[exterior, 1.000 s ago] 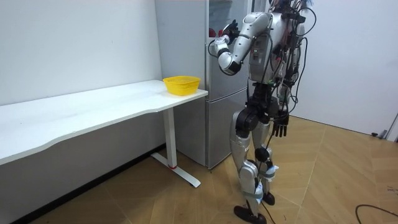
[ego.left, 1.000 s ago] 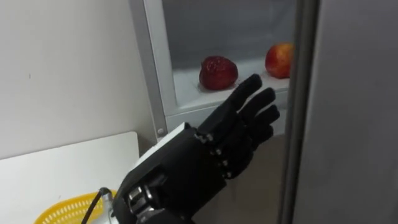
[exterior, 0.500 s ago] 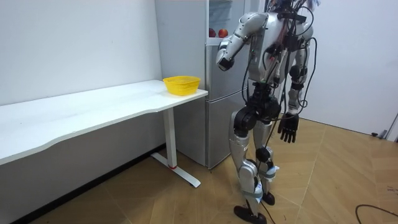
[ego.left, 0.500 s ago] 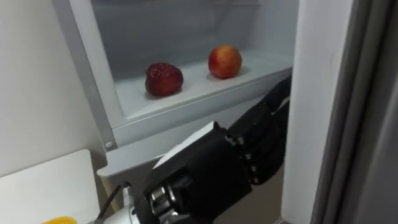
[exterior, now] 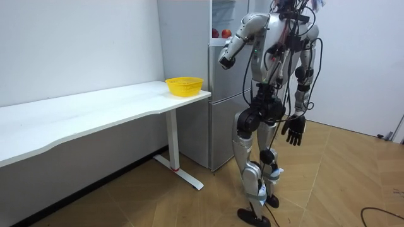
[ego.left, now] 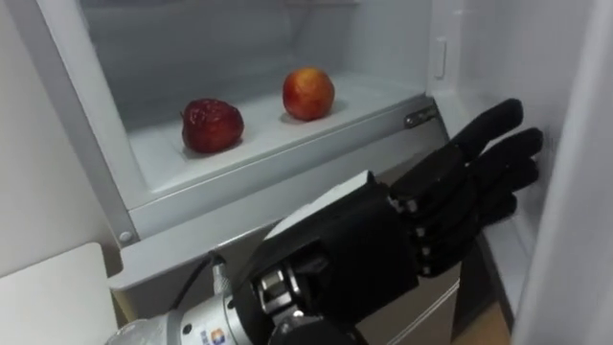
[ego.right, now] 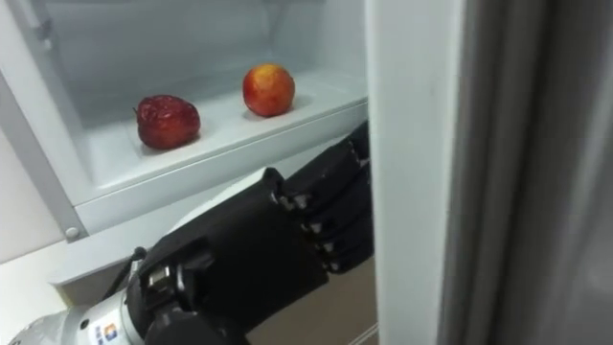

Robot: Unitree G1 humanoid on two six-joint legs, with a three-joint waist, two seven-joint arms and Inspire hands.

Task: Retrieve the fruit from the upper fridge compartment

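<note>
The left hand is matt black plastic in hard segments, with shiny bare metal at the near wrist. The fridge's shelf is smooth white plastic and its frame on the left satin grey; the dark red fruit has a dull, bumpy skin, the orange-red fruit to its right a smooth one with a slight sheen. The table is smooth matt white, the basket yellow openwork plastic, the floor wood with a soft sheen.
</note>
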